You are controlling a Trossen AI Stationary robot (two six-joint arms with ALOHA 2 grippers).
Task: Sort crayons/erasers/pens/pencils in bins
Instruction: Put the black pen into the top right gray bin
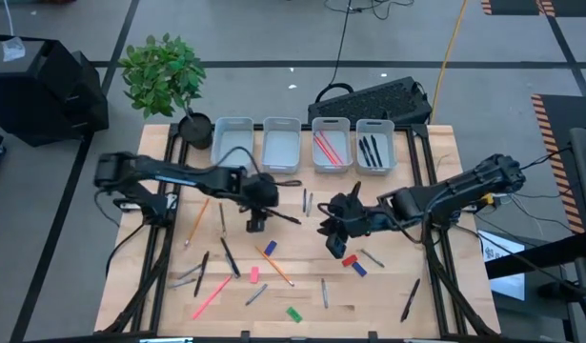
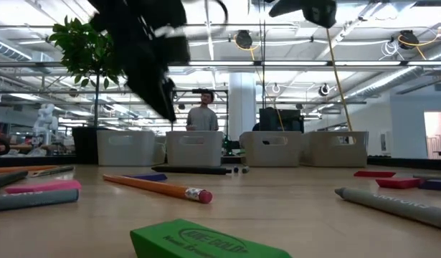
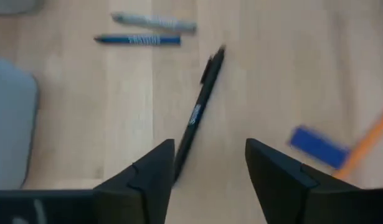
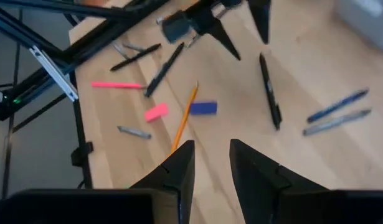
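Observation:
Four pale bins stand in a row at the table's far edge: two (image 1: 232, 143) (image 1: 281, 143) show nothing inside, one (image 1: 331, 143) holds pink sticks, one (image 1: 374, 143) holds black pens. My left gripper (image 1: 257, 223) hangs open above the table's middle, beside a black pen (image 3: 200, 112) lying flat on the wood. My right gripper (image 1: 335, 244) is open with nothing between its fingers, high above the table, where a red eraser (image 1: 349, 259) and a blue eraser (image 1: 358, 270) lie. Another blue eraser (image 1: 270, 248), a pink eraser (image 1: 254, 274) and a green eraser (image 1: 293, 312) lie loose.
Pens, pencils and crayons are scattered over the wood: an orange pencil (image 1: 273, 264), a pink stick (image 1: 212, 297), black pens (image 1: 229, 257) (image 1: 410, 300). A potted plant (image 1: 164, 76) stands at the far left corner and a black case lies behind the bins. A person (image 2: 202, 115) stands beyond the table.

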